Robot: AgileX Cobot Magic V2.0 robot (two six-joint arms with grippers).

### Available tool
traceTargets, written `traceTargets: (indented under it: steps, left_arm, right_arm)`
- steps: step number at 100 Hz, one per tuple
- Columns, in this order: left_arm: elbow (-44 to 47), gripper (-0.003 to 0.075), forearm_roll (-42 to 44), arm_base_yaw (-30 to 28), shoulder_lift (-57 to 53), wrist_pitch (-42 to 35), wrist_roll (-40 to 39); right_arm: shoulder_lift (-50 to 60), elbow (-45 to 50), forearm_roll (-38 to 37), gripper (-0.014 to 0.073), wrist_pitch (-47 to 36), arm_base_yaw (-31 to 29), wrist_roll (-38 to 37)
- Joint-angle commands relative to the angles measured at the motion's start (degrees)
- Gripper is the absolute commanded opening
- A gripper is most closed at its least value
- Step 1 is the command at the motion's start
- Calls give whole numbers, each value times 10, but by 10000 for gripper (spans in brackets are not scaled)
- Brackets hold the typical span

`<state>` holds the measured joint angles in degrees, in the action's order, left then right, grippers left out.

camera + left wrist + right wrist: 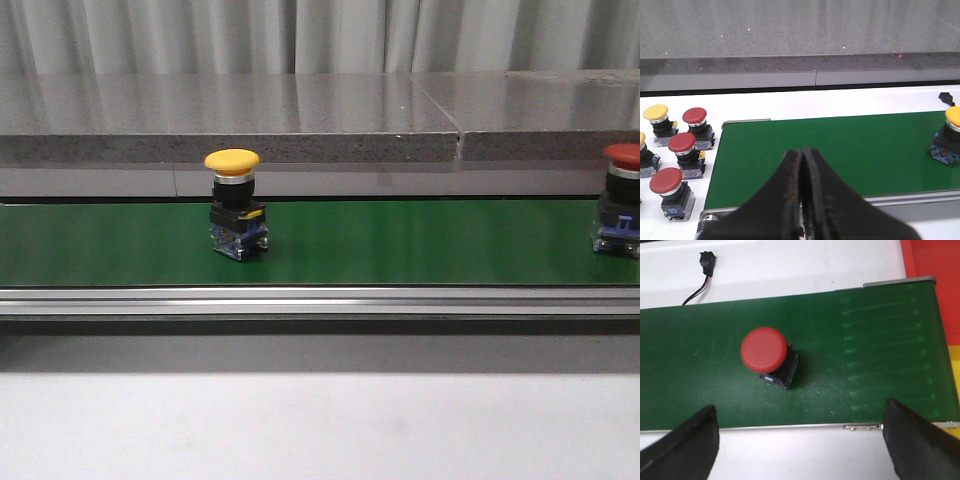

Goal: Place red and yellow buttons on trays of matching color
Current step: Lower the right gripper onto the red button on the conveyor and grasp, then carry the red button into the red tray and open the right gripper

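A yellow mushroom-head push button (236,203) stood upright on the green conveyor belt (420,245), towards its left part; a red one (768,355) (black body, bluish contact block) stood near the belt's right end. The left gripper (802,200) was pressed closed and empty. The right gripper (800,440) gaped wide above the red button, touching nothing.
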<state>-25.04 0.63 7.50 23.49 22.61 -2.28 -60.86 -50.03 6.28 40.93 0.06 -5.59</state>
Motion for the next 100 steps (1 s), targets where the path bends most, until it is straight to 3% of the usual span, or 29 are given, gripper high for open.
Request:
traceTargets:
  steps: [1,53,61,79,86,100]
  left_arm:
    - [-15,-19,-6,4,1,-48,-3]
    - [-15,-19,-6,4,1,-48,-3]
    - [-15,-19,-6,4,1,-48,-3]
    - [-15,-19,-6,4,1,-48,-3]
    - [-15,-19,-6,4,1,-48,-3]
    - [-15,-19,-6,4,1,-48,-3]
  right_arm:
    - [-30,-42,4,655,-15,0,18]
    - [-217,-99,-25,633,-51,0,37]
    - [-225,-99,-28,548,-49,0,37]
    - [-229,-105,-30,188,-30,0,37]
    - [-229,-119,-34,133,-15,0,37]
    - [-229,-163,-53,133,14,-10,37]
